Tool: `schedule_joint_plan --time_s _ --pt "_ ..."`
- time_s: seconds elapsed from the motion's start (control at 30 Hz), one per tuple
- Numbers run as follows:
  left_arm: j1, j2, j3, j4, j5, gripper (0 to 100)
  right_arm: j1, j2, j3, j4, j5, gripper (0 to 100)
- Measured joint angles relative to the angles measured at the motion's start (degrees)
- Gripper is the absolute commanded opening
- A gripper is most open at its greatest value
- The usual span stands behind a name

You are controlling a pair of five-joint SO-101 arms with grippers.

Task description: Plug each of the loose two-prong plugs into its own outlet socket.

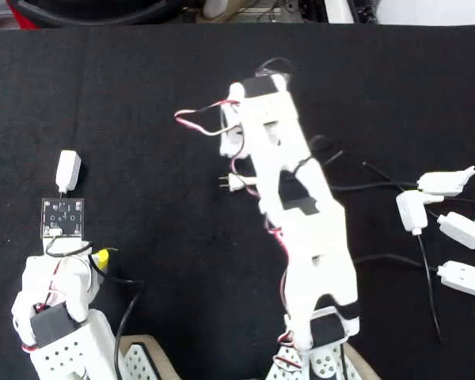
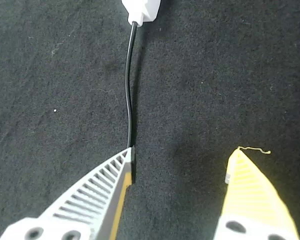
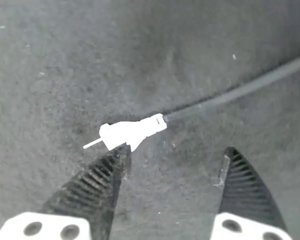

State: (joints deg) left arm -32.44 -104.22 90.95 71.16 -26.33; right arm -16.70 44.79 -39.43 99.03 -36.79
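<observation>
Right gripper (image 3: pixel 177 152): jaws spread, holding nothing. Two-prong plug (image 3: pixel 132 134) lies on the black cloth (image 3: pixel 65 50) just past one fingertip; whether they touch, cannot tell. Plug body small and white, thin prongs pointing left, dark cable trailing right. High view places it mid-table, just left of the right arm. It also shows white outlet blocks (image 1: pixel 463 229) clustered at the right edge, well apart from the plug. Left gripper (image 2: pixel 182 150): jaws spread, near-left. A black cable runs from beside its white fingertip away to a white connector (image 2: pixel 141 10).

White 2-prong plug (image 1: pixel 233 183) lying flat mid-table, white sockets (image 1: pixel 461 228) clustered apart
</observation>
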Motion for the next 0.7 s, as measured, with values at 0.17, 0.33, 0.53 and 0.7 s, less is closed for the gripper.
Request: schedule_joint_plan --time_s 0.17,0.33,0.53,0.7 --pt "0.1 0.0 0.0 0.0 0.0 30 0.0 -0.4 1.4 0.0 -5.5 27.6" --pt "0.1 0.0 0.0 0.0 0.0 30 -0.6 -0.3 1.4 0.0 -10.9 27.6" --pt "0.1 0.0 0.0 0.0 0.0 30 -6.2 0.4 3.0 0.0 -12.0 27.6" --pt "0.1 0.0 0.0 0.0 0.0 30 -7.0 2.3 3.3 0.0 -14.2 27.6"
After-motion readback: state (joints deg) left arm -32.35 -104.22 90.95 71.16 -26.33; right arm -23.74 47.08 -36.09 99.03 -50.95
